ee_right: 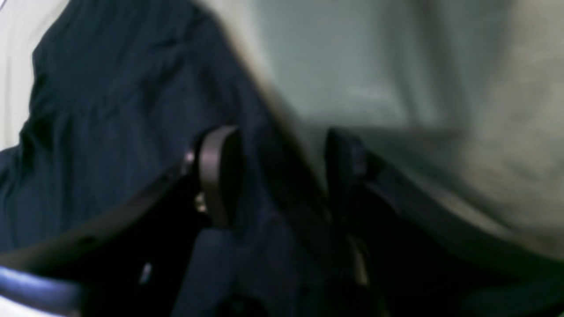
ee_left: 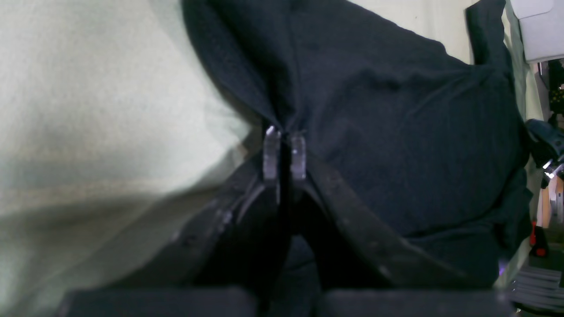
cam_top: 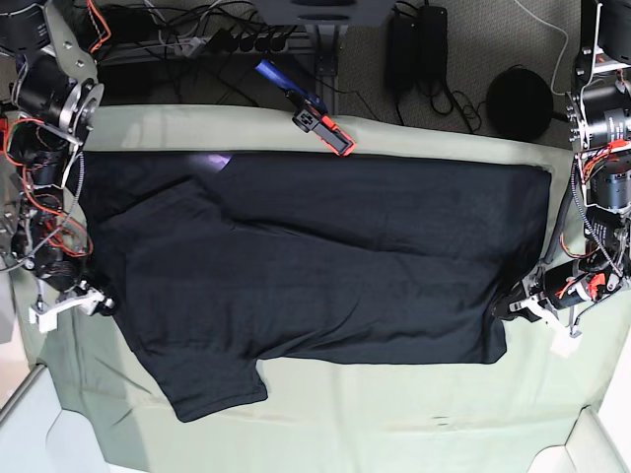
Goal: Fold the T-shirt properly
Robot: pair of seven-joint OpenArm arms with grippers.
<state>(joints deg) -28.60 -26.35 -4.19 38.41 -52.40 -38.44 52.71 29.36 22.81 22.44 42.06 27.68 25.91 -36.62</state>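
The black T-shirt (cam_top: 315, 266) lies spread flat on the pale green sheet (cam_top: 394, 414), with one sleeve pointing to the front left and a purplish patch (cam_top: 212, 161) at the back left. My left gripper (cam_top: 511, 307) is at the shirt's front right corner. In the left wrist view it (ee_left: 285, 132) is shut on a pinch of the black cloth (ee_left: 396, 132). My right gripper (cam_top: 102, 304) is at the shirt's left edge. In the right wrist view it (ee_right: 282, 169) is open, and the shirt's edge (ee_right: 110, 110) runs between the fingers.
An orange, black and blue tool (cam_top: 320, 123) lies at the sheet's back edge. A round black disc (cam_top: 520, 103) and cables are on the floor behind. Pale bin walls stand at the front left (cam_top: 30, 414) and front right (cam_top: 592, 443) corners.
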